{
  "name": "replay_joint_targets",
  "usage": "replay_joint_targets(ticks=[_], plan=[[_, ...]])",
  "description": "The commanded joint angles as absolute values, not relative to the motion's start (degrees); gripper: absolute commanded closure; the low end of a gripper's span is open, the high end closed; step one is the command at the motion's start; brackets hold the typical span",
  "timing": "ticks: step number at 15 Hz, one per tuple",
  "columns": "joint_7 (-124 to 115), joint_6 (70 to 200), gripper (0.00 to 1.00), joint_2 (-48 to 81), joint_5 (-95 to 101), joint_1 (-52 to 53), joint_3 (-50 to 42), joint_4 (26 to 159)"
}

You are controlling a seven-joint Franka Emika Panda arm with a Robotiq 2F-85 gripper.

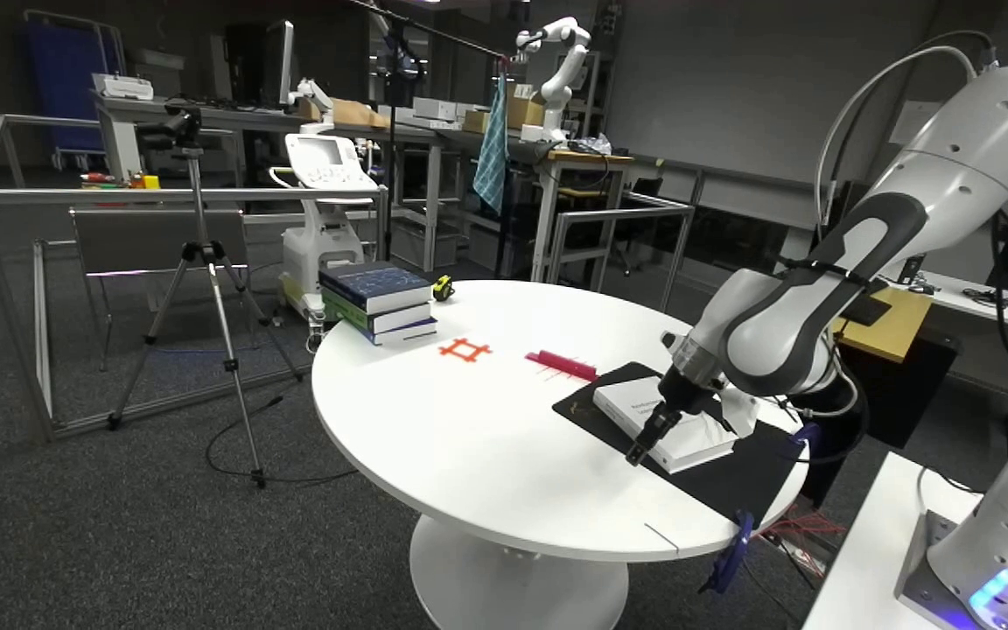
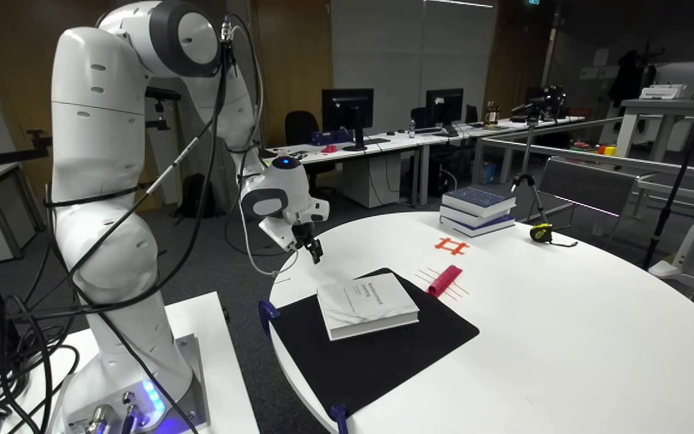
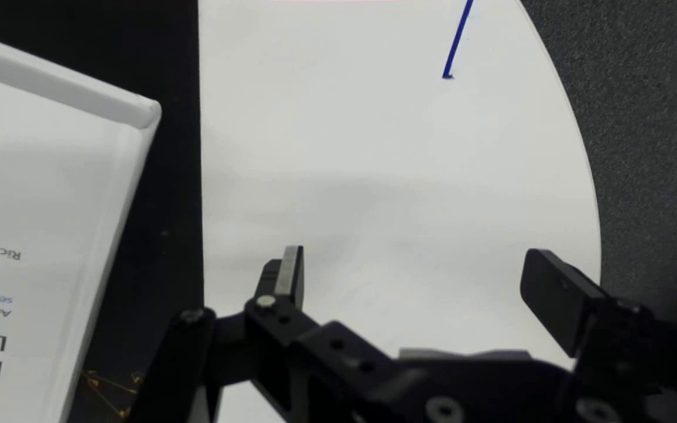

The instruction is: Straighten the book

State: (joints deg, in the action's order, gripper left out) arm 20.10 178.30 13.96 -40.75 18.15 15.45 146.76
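The white to pale-grey book lies flat on the black rectangular sheet in both exterior views, the book [image 1: 698, 443] [image 2: 368, 301] on the sheet [image 1: 762, 477] [image 2: 377, 367]. In the wrist view the book [image 3: 33, 194] is partly cut off at the left, and its edge slants against the straight edge of the sheet [image 3: 168, 205]. My gripper [image 1: 636, 457] [image 2: 317, 256] is beside the book's spine side, apart from it. In the wrist view my gripper [image 3: 414, 264] is open, with its fingers wide apart over bare white table and nothing between them.
A stack of dark-covered books [image 1: 379, 302] stands on the white round table [image 1: 469, 437]. A tape measure [image 2: 541, 232], an orange hash-shaped piece [image 1: 465, 350] and a pink-red piece [image 2: 445, 281] lie there too. Blue clamps [image 1: 736, 551] [image 2: 267, 312] sit at the sheet's corners on the table edge.
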Motion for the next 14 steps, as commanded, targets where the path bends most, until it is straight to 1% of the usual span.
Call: replay_joint_targets(ticks=[1, 14], plan=[[21.0, 180.5, 0.0, 18.3, -39.8, 17.7, 14.7, 143.0], [16.9, 179.0, 0.0, 22.1, -39.7, 20.6, 7.8, 140.0]])
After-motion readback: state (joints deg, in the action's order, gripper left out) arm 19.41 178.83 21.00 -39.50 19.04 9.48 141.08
